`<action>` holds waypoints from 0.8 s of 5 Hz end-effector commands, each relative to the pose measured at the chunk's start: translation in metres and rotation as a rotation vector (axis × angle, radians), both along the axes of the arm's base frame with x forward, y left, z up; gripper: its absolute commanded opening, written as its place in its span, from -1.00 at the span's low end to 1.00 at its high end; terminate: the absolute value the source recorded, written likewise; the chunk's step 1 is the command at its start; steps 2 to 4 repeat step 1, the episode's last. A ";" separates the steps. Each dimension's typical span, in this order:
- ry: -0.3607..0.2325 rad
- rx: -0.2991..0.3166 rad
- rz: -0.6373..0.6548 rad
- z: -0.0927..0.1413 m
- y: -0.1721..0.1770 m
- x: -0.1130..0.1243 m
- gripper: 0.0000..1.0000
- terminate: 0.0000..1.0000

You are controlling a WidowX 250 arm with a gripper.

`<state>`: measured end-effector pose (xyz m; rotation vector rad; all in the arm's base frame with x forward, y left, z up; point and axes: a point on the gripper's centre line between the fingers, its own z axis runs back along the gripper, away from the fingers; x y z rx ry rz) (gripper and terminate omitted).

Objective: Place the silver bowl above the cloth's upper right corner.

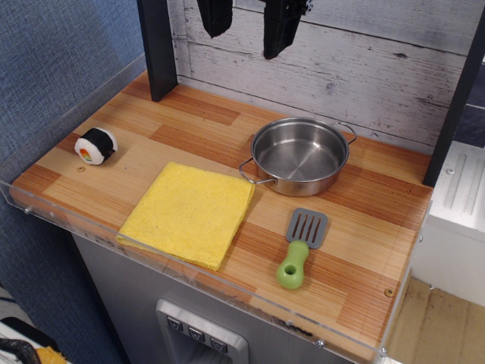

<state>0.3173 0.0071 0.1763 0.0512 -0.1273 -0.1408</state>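
Note:
The silver bowl [300, 156] stands upright on the wooden counter, just beyond and to the right of the yellow cloth's [190, 211] upper right corner, one wire handle almost touching that corner. The cloth lies flat near the front edge. My gripper [246, 23] is high at the top of the view, well above and behind the bowl, its two dark fingers [279, 29] spread apart and holding nothing. Its upper part is cut off by the frame.
A sushi-roll toy [95, 145] lies at the left. A grey spatula with a green handle [298, 247] lies in front of the bowl. A dark post [158, 47] stands at the back left; a clear rim [189, 265] edges the counter front.

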 end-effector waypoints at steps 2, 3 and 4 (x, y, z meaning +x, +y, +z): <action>-0.044 0.001 0.011 0.013 0.002 -0.005 1.00 1.00; -0.044 0.001 0.011 0.013 0.002 -0.005 1.00 1.00; -0.044 0.001 0.011 0.013 0.002 -0.005 1.00 1.00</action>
